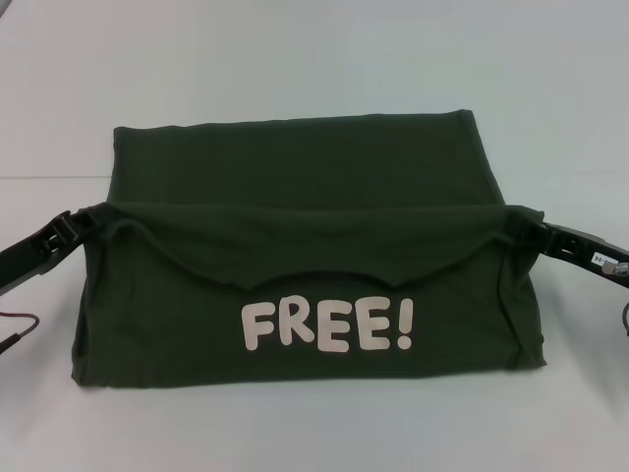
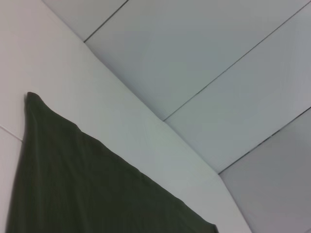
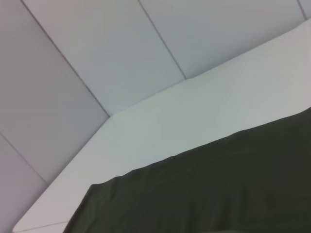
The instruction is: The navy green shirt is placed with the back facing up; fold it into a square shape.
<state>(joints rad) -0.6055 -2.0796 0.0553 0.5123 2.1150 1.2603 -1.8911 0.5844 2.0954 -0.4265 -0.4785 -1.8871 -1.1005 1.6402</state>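
The navy green shirt (image 1: pixel 295 167) lies across the middle of the white table (image 1: pixel 295 59). Its near part is lifted and turned over, so the cream "FREE!" lettering (image 1: pixel 327 325) faces me. A loose edge droops between the two raised corners. My left gripper (image 1: pixel 98 216) is shut on the shirt's left corner. My right gripper (image 1: pixel 526 224) is shut on the right corner, at about the same height. The far half lies flat and plain. Dark green fabric also shows in the left wrist view (image 2: pixel 87 184) and the right wrist view (image 3: pixel 218 184), without any fingers in sight.
White table surface surrounds the shirt on all sides. A thin dark cable (image 1: pixel 15 329) hangs by my left arm at the left edge. Grey panelled wall (image 2: pixel 218 58) stands beyond the table's far edge in both wrist views.
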